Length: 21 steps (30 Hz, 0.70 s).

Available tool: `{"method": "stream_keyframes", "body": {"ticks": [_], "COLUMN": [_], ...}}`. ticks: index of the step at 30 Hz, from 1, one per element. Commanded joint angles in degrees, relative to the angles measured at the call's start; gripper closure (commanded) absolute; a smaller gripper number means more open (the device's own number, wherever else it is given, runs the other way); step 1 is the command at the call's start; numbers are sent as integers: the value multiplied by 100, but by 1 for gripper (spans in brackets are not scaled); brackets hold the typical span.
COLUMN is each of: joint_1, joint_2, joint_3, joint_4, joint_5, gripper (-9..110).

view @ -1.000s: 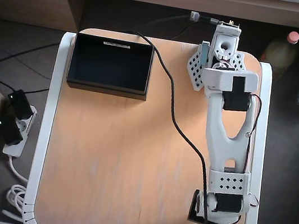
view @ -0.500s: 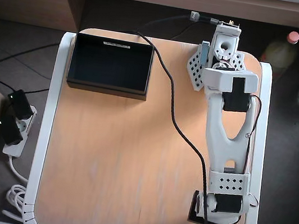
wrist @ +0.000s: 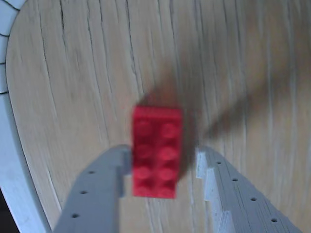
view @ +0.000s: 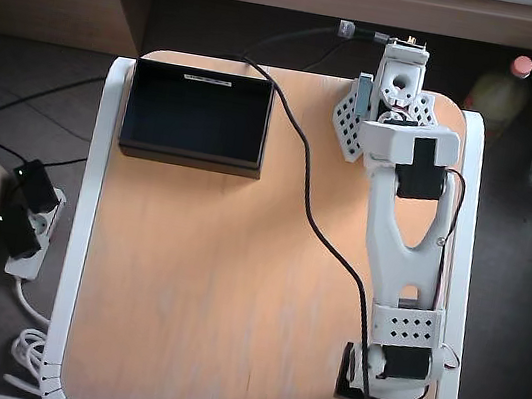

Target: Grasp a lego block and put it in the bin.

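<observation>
The tool [wrist: 163, 162] is seen spread open in the wrist view, with the red brick [wrist: 156, 151] lying on the tabletop [wrist: 73, 97] between its fingers. That's hidden under the arm [view: 403, 242] from overhead, where the black box [view: 197, 114] is shown empty.
</observation>
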Motion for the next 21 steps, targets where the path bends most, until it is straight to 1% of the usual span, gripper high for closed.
{"method": "stream_keyframes", "body": {"ticks": [1,7,11,21], "joint_1": [-35,-35,-9,220], "joint_2": [132,132,220,1450], "joint_3": [-703,-686,-694,-694], "joint_4": [-114,-97,-88,448], "joint_5": [9,-62,-132,-123], "gripper": [98,101,101,101]}}
